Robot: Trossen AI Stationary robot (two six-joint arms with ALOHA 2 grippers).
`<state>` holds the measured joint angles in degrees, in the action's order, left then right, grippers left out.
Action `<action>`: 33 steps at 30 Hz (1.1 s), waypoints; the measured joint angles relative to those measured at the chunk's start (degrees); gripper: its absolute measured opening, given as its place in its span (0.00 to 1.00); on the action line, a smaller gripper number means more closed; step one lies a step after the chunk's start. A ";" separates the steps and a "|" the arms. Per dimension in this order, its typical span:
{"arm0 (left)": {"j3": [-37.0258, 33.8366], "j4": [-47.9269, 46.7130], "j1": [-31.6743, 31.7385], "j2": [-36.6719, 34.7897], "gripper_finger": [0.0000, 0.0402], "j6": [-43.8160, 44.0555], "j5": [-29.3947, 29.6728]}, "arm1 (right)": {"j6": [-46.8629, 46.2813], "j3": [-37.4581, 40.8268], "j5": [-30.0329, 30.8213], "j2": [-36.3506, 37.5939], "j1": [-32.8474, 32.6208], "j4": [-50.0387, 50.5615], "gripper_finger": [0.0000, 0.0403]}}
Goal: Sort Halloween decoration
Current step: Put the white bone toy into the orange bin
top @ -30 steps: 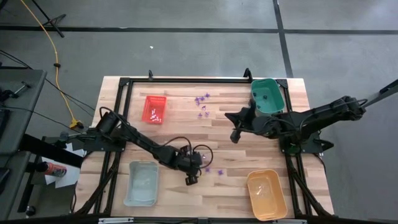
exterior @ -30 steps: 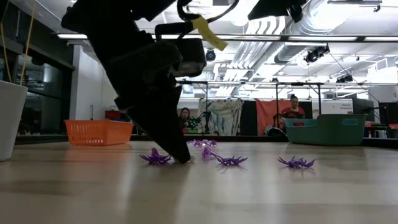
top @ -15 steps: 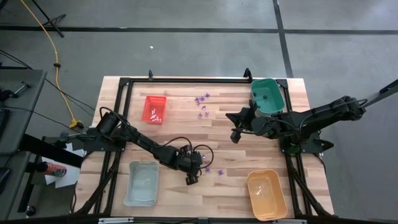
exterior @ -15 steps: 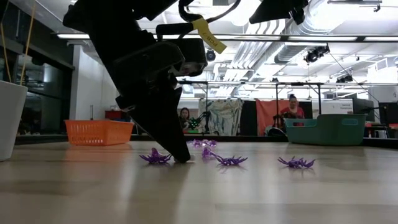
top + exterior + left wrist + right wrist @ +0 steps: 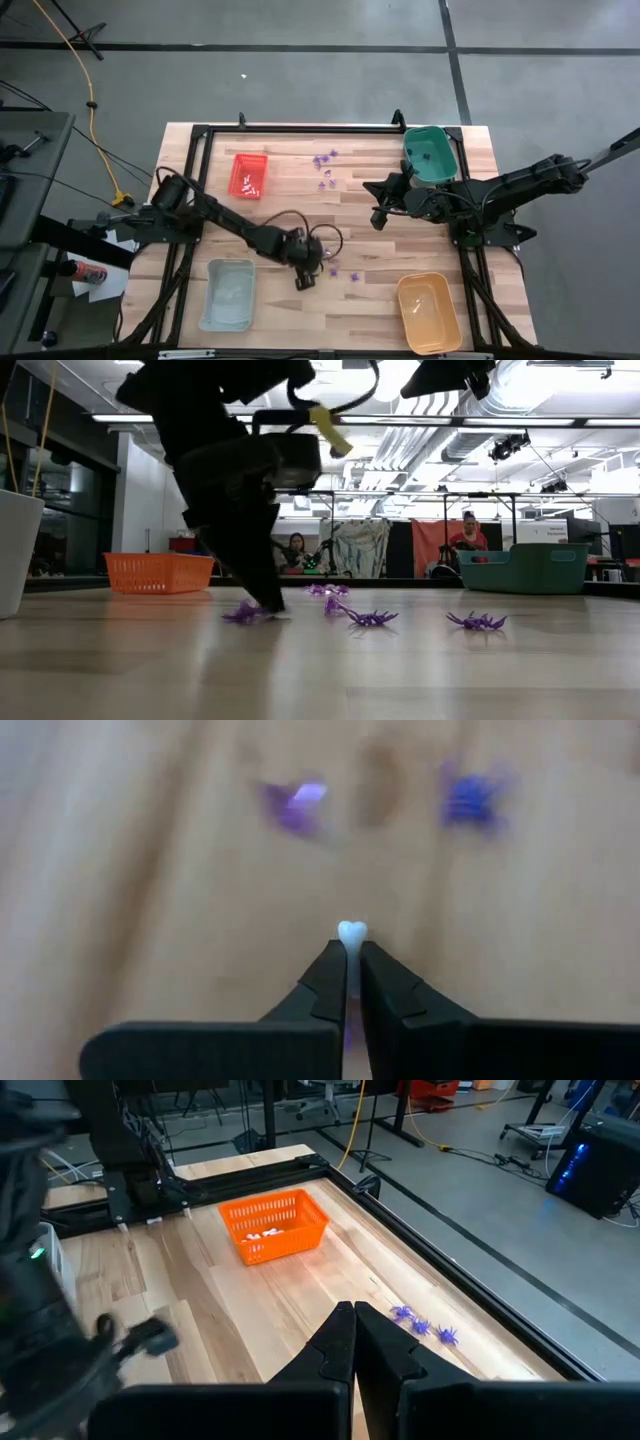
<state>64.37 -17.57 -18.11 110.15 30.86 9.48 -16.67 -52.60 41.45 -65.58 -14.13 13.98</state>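
— White, that tiny piece (image 5: 351,932): the left gripper (image 5: 350,952) has its jaws pinched on it, the rounded tip poking out past the dark fingertips.

— And where is that gripper on the table (image 5: 380,300)?

— Near the middle of the front half, between the pale blue tray (image 5: 228,293) and the orange tray (image 5: 429,312). In the low view it comes down steeply to the wood, right beside a purple spider (image 5: 243,614).

— More purple ones close by?

— Yes. Two blurred purple pieces (image 5: 296,804) lie just beyond the fingertips in the left wrist view. From above, a few purple spiders (image 5: 334,270) sit beside the gripper, and another cluster (image 5: 324,170) lies farther back, between the red tray (image 5: 250,175) and the green tray (image 5: 429,154).

— The red tray holds anything?

— Some whitish bits lie on its floor.

— And the right gripper (image 5: 354,1322)?

— Jaws pressed together with nothing between them, held above the table in front of the green tray, well apart from the left one.

— Beyond the table?

— A seated person (image 5: 471,535) in a red top, far back in the room.
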 joint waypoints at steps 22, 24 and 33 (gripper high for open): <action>-7.43 7.84 14.11 -44.44 0.00 -23.54 10.43 | 0.02 0.00 -4.94 0.00 -0.04 1.53 0.00; -13.66 14.70 13.47 -47.77 0.00 -21.76 10.51 | 0.02 0.00 -5.18 0.00 -0.04 1.44 0.00; -32.96 43.55 11.37 -56.48 0.00 -17.05 5.16 | 2.51 0.00 -13.48 -0.27 -0.04 -7.29 0.00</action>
<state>31.41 25.98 -6.74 53.66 13.81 14.63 -14.15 -52.60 27.97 -65.85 -14.17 6.69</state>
